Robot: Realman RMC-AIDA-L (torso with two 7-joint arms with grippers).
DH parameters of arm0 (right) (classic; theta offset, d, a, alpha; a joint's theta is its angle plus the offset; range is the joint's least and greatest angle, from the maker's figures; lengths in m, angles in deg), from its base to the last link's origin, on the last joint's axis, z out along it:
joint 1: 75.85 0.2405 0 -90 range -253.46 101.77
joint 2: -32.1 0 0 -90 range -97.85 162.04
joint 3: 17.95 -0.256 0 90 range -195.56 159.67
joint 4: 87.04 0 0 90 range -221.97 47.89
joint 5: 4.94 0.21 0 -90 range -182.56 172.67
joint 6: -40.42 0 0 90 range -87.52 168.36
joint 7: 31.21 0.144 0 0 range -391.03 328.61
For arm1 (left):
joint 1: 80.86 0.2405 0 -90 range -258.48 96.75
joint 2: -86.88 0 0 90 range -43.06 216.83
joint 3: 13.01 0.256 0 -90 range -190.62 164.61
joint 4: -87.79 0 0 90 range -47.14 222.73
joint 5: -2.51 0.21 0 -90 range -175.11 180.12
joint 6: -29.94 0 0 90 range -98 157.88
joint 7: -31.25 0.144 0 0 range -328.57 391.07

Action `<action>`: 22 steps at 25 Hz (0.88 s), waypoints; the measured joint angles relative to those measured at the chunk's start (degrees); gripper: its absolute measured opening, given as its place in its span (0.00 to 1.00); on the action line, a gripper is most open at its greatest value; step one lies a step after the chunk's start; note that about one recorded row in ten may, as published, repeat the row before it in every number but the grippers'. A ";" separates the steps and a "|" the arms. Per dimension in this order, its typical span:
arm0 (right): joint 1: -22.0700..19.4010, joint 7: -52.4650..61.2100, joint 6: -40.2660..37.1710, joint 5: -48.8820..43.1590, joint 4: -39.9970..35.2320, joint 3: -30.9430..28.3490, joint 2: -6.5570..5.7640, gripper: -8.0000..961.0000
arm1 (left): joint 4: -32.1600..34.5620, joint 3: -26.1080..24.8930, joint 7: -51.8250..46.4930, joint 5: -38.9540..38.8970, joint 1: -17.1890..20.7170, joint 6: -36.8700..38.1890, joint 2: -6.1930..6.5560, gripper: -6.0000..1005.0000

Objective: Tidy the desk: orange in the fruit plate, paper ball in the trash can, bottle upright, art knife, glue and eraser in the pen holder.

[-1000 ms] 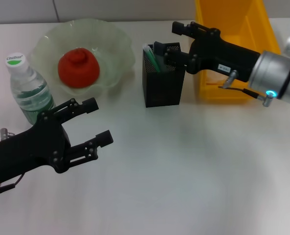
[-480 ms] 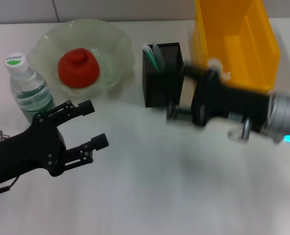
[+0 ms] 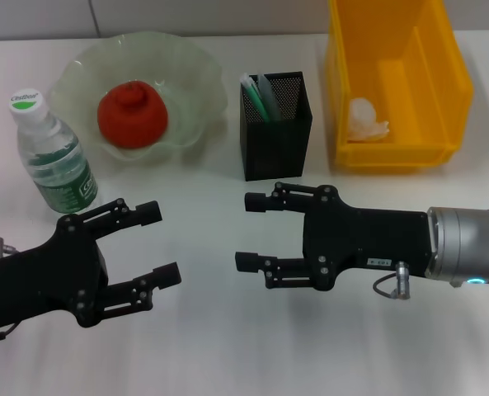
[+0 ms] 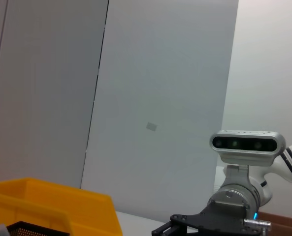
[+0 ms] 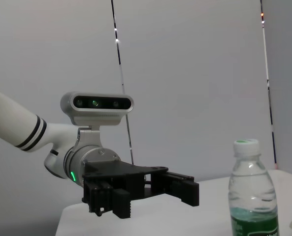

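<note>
From my station every item looks placed: the orange [image 3: 132,114] sits in the fruit plate [image 3: 196,76] at 11 o'clock, the bottle [image 3: 51,155] stands upright beside it, the paper ball [image 3: 366,120] lies in the trash can [image 3: 397,78] at 1 o'clock, and the pen holder [image 3: 276,136] at 12 holds upright tools. Left gripper [image 3: 157,245] and right gripper [image 3: 252,232] hover over the bench, jaws spread and empty, facing each other. The right is nearer the holder, whose long axis is vertical.
</note>
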 joint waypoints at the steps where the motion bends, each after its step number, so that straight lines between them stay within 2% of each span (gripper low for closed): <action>1: 0.13 0.11 -0.01 -0.01 0.28 0.41 -0.08 0.79 | 0.00 0.00 0.00 0.00 0.00 0.00 0.00 0.79; 8: 0.15 -0.25 -0.02 -0.06 0.36 1.93 -0.12 0.79 | 0.01 -0.39 0.16 0.37 0.63 0.16 0.18 0.79; 11: -0.13 -0.42 -0.82 -0.09 0.33 1.91 -0.11 0.79 | 0.00 -0.24 0.44 0.40 1.21 0.05 -0.46 0.79; 22: -1.00 -0.58 -2.04 -0.11 0.61 1.48 -0.25 0.79 | -0.32 -0.23 0.31 0.39 1.20 -0.34 -0.56 0.79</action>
